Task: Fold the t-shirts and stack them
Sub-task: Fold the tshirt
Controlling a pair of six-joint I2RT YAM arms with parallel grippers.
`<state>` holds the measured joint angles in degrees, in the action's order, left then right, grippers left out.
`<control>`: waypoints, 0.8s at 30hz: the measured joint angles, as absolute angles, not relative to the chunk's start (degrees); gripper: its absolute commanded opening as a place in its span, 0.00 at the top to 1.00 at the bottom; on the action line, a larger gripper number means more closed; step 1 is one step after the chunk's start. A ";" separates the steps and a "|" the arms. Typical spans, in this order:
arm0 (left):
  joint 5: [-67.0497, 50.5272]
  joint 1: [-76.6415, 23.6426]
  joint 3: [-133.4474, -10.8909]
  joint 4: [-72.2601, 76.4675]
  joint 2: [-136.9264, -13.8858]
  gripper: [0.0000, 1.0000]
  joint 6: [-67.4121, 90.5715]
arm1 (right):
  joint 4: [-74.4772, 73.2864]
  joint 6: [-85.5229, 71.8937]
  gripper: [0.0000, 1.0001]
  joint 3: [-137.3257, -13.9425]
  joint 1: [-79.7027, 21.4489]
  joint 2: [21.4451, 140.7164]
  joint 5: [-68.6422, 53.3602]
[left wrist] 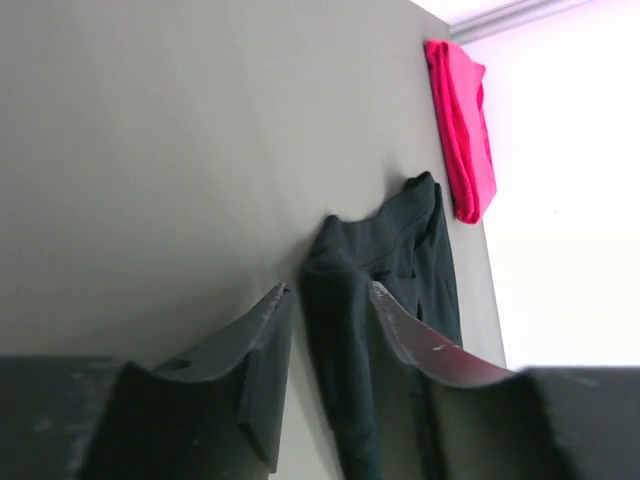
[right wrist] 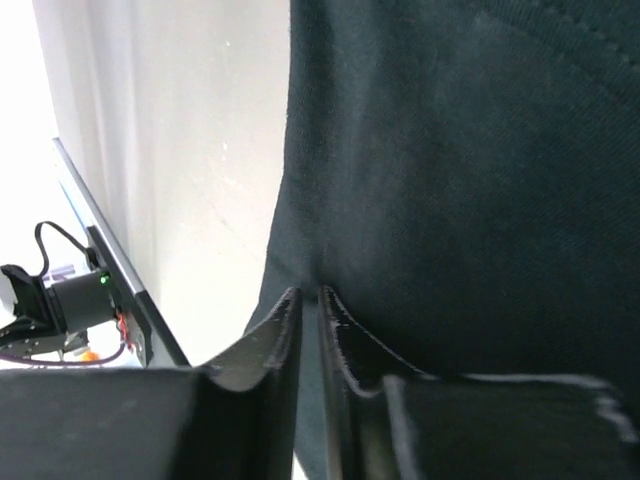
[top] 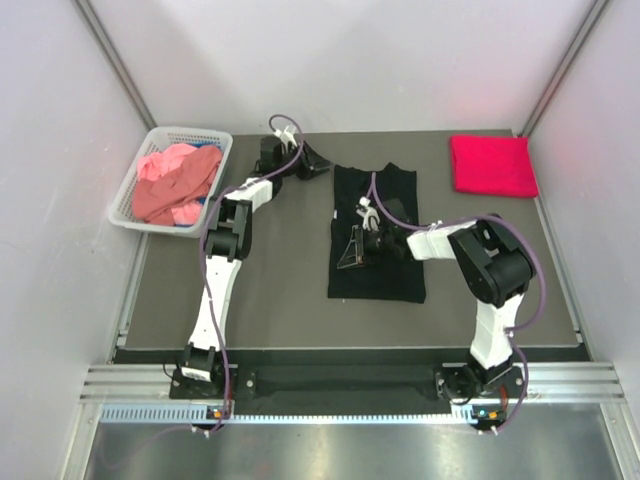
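A black t-shirt [top: 380, 215] lies flat, partly folded, in the middle of the table. My right gripper [top: 352, 250] is over its left edge; in the right wrist view its jaws [right wrist: 309, 297] stand almost together, just opening and holding nothing. My left gripper [top: 317, 164] is open and empty, just off the shirt's far left corner; in the left wrist view [left wrist: 328, 295] the black t-shirt [left wrist: 400, 250] shows beyond the jaws. A folded crimson t-shirt [top: 493, 165] lies at the back right and also shows in the left wrist view [left wrist: 465, 125].
A white lattice basket [top: 225, 150] stands at the back left, holding crumpled salmon pink shirts [top: 175, 185] with a bit of blue cloth [top: 190, 226] under them. White walls enclose the grey table [top: 290, 290] on three sides.
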<state>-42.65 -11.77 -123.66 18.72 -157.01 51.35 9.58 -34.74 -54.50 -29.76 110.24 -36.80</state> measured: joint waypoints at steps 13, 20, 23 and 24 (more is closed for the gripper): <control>-38.94 -8.05 -89.49 -2.07 -123.98 0.59 38.04 | -14.00 -30.02 0.56 -56.99 -29.61 88.07 -26.65; -39.13 -19.79 -65.12 -6.92 -104.01 0.53 32.10 | -23.46 -28.45 0.53 -44.27 -19.09 71.81 -22.63; -39.09 -25.43 -59.11 -9.58 -101.89 0.52 31.31 | -28.73 -27.16 0.53 -39.72 -12.75 68.97 -20.91; -39.09 -26.46 -57.12 -10.28 -101.19 0.51 31.38 | -29.95 -26.85 0.53 -38.81 -11.22 68.51 -20.69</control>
<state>-39.09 -26.46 -57.12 -10.28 -101.19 31.38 -29.95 -26.85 -38.81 -11.22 68.51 -20.69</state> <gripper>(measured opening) 0.474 0.468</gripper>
